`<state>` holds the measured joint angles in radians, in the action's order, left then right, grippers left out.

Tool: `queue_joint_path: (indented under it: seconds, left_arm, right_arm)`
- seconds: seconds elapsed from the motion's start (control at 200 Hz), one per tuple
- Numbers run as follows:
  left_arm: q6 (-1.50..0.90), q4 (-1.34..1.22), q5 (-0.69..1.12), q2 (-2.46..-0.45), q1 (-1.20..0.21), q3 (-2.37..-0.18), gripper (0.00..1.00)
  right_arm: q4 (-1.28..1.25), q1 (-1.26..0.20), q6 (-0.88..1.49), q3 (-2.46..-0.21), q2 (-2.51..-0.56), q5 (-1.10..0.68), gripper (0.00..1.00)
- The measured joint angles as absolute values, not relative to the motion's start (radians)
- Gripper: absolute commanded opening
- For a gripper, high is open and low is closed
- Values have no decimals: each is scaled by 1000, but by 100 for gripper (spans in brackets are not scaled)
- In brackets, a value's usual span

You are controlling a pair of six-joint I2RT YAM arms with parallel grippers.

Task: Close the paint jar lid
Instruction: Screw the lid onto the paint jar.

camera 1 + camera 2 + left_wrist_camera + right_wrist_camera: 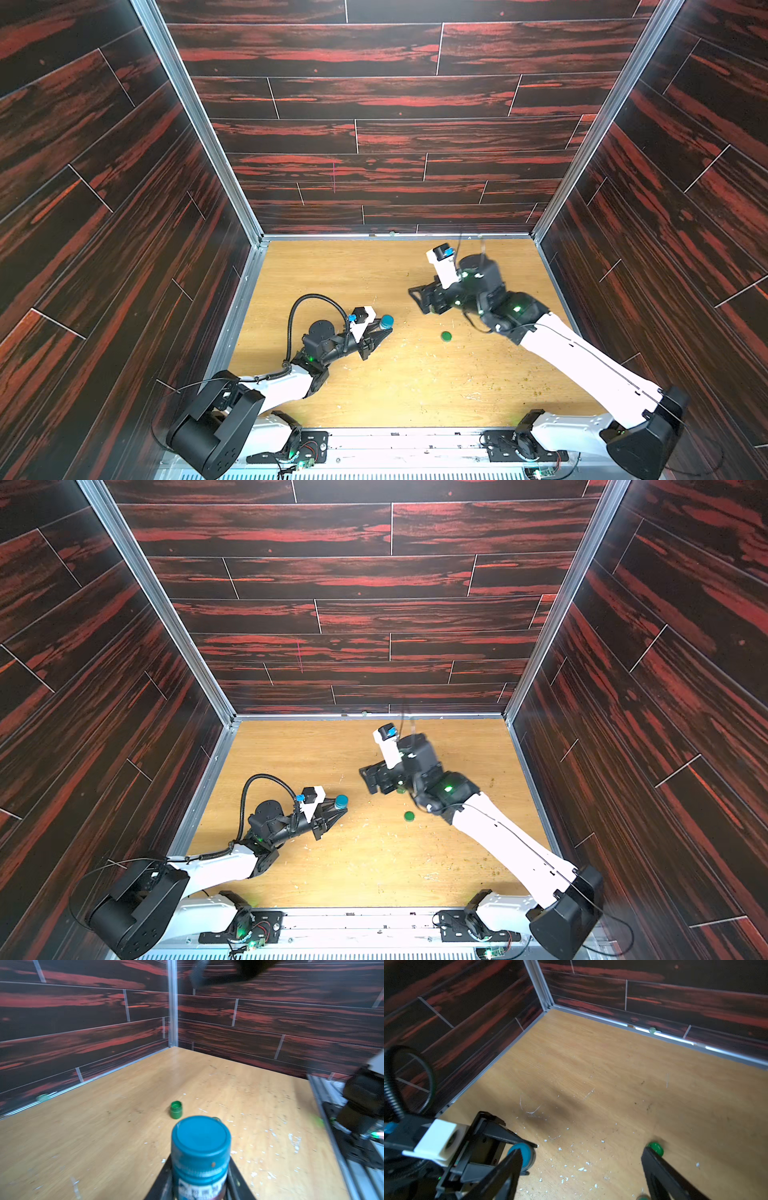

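A small round teal paint jar (pixel 199 1178) carries a white label with dark print, too blurred to read in the left wrist view. Its round teal lid (pixel 201 1138) sits on the mouth, flat face up. The jar stands roughly upright, gripped at its body between the jaws of the left gripper (pixel 384 327), over the left-middle part of the wooden bench (pixel 332 270).

bench (pixel 332 270): smooth pale wood grain, scuffed | walls (pixel 374 95): glossy dark-red wood-look panels | corner rails (pixel 195 116): brushed metal | blue jar (pixel 200 1147): smooth matt plastic lid | left pincer (pixel 382 330): matt black plastic
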<state>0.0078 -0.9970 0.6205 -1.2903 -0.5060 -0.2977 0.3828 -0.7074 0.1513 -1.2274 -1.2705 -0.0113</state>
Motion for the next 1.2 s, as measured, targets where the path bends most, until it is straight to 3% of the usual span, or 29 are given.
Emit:
queue_joint_path:
  seconds: [0.125, 0.24, 0.496, 1.017, 1.197]
  left_arm:
    - [7, -971, 685, -1282, -506, -298, 5]
    - [8, -937, 736, -1281, -506, -299, 5]
    - [9, -883, 797, -1281, -506, -303, 5]
    - [36, -829, 817, -1274, -506, -318, 5]
    - [38, -826, 819, -1274, -506, -318, 5]
  right_arm:
    - [405, -709, 41, -1227, -1284, -177, 92]
    - [419, -710, -66, -1214, -1312, -323, 82]
    - [419, -710, -303, -1113, -1378, -562, 75]
    - [445, -725, -474, -1175, -1526, -630, 57]
    - [471, -725, -491, -1217, -1559, -652, 56]
